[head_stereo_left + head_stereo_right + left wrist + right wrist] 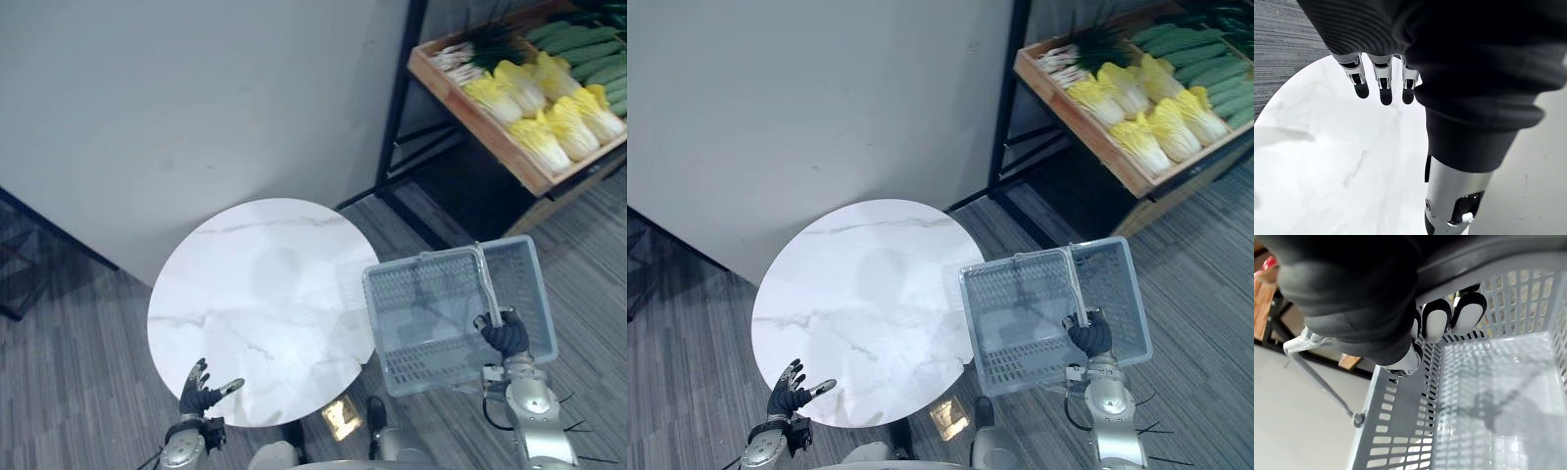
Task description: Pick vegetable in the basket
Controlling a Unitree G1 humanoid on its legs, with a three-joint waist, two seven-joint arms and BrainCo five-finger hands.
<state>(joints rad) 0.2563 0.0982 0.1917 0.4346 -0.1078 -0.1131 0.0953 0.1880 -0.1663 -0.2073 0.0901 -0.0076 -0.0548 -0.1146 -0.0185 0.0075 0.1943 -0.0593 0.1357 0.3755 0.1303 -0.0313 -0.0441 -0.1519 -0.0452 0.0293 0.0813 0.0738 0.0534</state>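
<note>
1. The vegetables are not in reach yet. Yellow cabbages point(549, 122) and green cucumbers point(593, 54) lie in a wooden crate point(490, 132) on a shelf, well apart from both hands.
2. The grey basket point(421, 357) is empty and hangs by its thin handle point(485, 279), just beside the right edge of the round white surface point(265, 284). If you turn toward the shelf, it could swing and knock that edge. You cannot tell whether it already touches there.
3. The black shelf frame point(402, 88) stands under and to the left of the crate, and the basket's wide rim could catch on it.
4. Only one hand is free for picking. A bulky cabbage may slip from a one-handed grasp, or miss the basket if it tilts on its handle.
5. Your right hand point(505, 336) is raised at the basket's near side, fingers curled tightly round the handle.
6. Your left hand point(201, 394) hovers over the surface's near edge, fingers spread and relaxed, holding nothing.
</note>
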